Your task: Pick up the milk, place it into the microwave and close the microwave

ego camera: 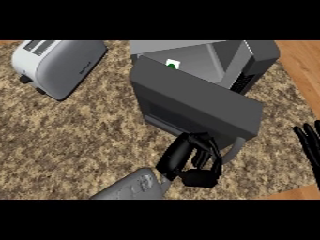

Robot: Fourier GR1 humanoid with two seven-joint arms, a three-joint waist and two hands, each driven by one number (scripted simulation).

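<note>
**Left hand at the microwave door, milk inside the oven**

Head view. A granite counter (pixel 65 136) is seen from steeply above, with a strip of wooden surface (pixel 313 61) showing along its right side and at the lower right corner. At the upper left a silver toaster (pixel 58 65) is laid out at a slant, its slots toward the top edge and a dark knob on its left side.

The microwave (pixel 259 56) is placed at the upper middle of the counter, its dark grey body turned at an angle. Its cavity is exposed, with pale grey inner walls. The microwave door (pixel 197 101) is swung partway out as a wide dark panel that covers much of the opening from this angle. Above the door's upper edge, inside the cavity, a small white and green item is visible; this is taken to be the top of the milk (pixel 172 63). The rest of the carton is hidden by the door.

The left hand (pixel 190 161) is brought in from the lower edge on a grey forearm and is held against the lower edge of the door, next to a curved grey handle. Its fingers are curled, but whether they are closed round the handle or merely bent beside it cannot be told.

The right hand (pixel 319 147) is shown at the right edge, fingers straight, spread and pointing up, at rest and apart from everything else.
</note>
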